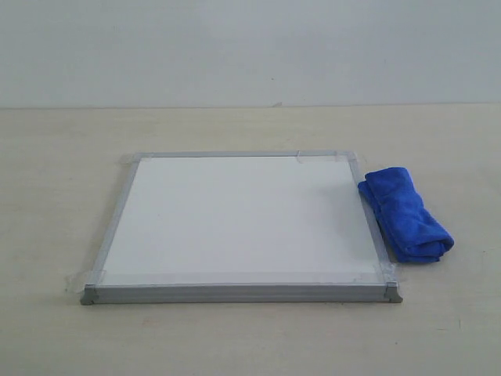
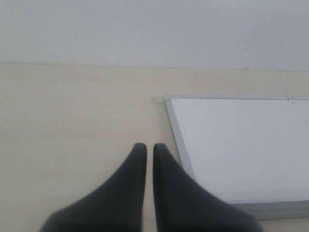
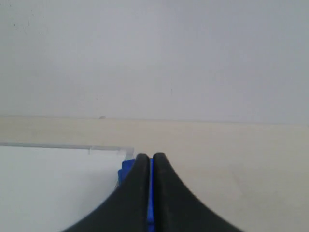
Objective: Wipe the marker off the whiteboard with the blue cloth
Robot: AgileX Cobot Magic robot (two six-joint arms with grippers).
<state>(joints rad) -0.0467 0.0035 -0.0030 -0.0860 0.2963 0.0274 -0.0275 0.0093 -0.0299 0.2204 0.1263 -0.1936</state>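
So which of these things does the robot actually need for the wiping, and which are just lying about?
For the job: whiteboard; blue cloth beside it. No marker line shows on the board.
Just there: beige table; pale wall behind.

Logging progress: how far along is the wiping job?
Looks done: the whiteboard shows no red marker. In hand: nothing; the blue cloth lies beside the board's right edge, and the left tool and right tool are shut, empty. Left: nothing visible.

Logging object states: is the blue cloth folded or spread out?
Folded. The blue cloth lies as a thick, bunched roll on the table beside the right edge of the whiteboard, with layers visible at its ends.
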